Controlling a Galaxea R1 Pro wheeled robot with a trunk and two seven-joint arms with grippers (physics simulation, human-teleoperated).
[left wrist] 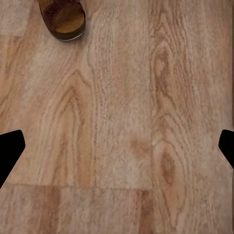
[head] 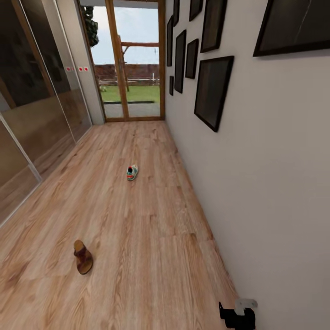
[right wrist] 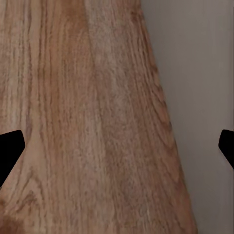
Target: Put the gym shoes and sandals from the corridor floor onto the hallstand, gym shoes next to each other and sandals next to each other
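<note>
Head view: one sandal [head: 83,257] lies in the near left of the view, one gym shoe [head: 132,172] mid-floor, well apart. My left claw [left wrist: 117,148] hangs spread over bare planks near the sandal; my right claw [right wrist: 117,148], also spread, hangs by the wall [right wrist: 200,87].

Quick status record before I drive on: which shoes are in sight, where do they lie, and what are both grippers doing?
sandal: one, on the corridor floor, near left of the head view; also at the edge of the left wrist view
gym shoe: one, farther down the corridor, mid-floor
left gripper: open, empty, over bare floor
right gripper: open, empty, over floor beside the wall
wall: on the right, hung with dark frames
</note>
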